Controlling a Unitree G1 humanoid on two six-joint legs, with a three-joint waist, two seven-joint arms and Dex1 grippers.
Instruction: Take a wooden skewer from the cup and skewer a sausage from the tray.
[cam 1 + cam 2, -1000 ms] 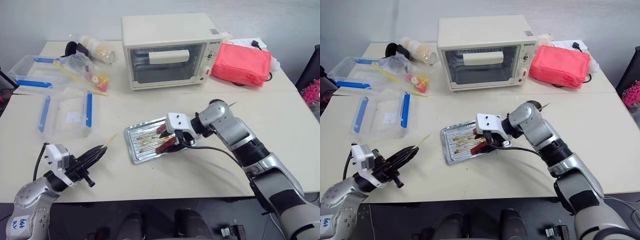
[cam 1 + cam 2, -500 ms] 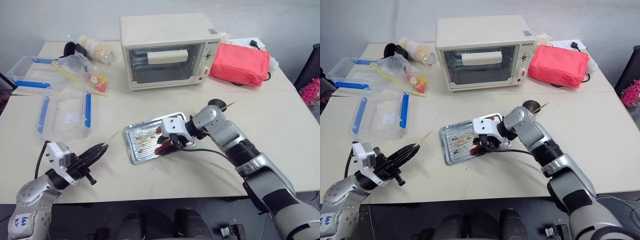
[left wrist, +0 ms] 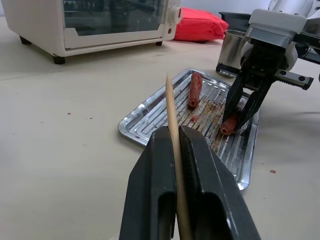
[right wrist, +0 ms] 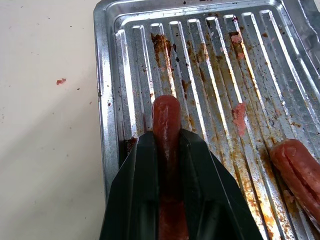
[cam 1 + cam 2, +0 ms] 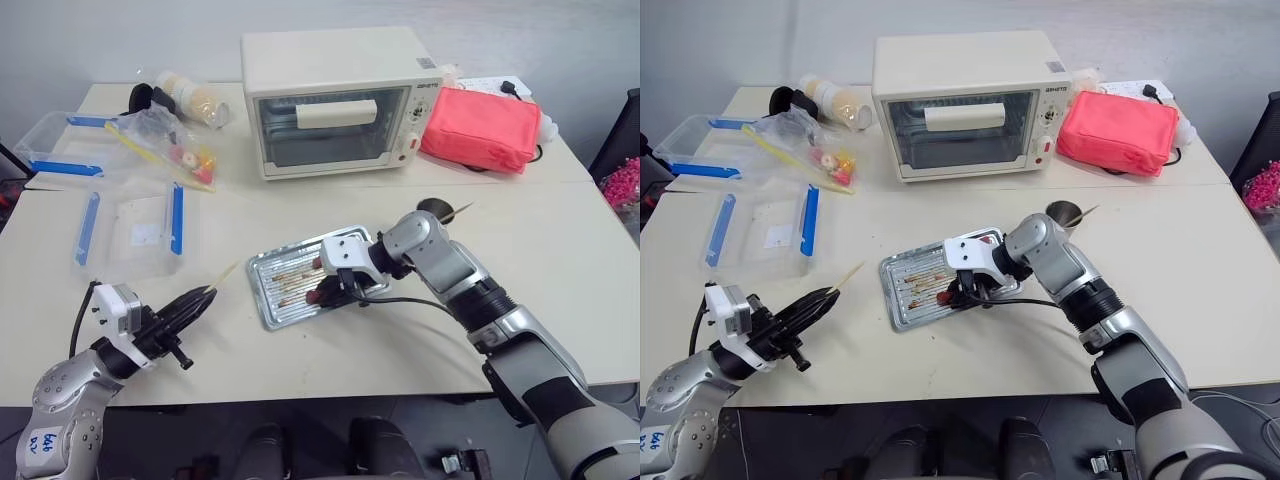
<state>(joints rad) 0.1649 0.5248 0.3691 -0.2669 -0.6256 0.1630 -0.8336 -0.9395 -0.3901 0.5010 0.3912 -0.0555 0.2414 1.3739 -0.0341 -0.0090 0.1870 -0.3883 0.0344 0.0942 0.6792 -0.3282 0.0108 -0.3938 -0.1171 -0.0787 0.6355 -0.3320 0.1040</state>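
The right hand (image 4: 167, 150) is closed around a reddish-brown sausage (image 4: 166, 120), its rounded end poking past the black fingers over the ridged, grease-stained tray (image 4: 107, 100). A second sausage (image 4: 295, 165) lies on the tray just beside. The left hand (image 3: 177, 165) is clamped on the wooden skewer (image 3: 171, 115), pale tip aimed toward the tray from well apart on the desk (image 5: 300, 370). Behind the right arm stands the cup (image 5: 1064, 212). The head views add the toaster oven (image 5: 335, 100) and clear plastic boxes (image 5: 130, 225).

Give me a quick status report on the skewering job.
Left end effector shut on thin pale wooden skewer. Right end effector shut on small reddish-brown sausage over ridged silvery metal tray. Nothing in the way.
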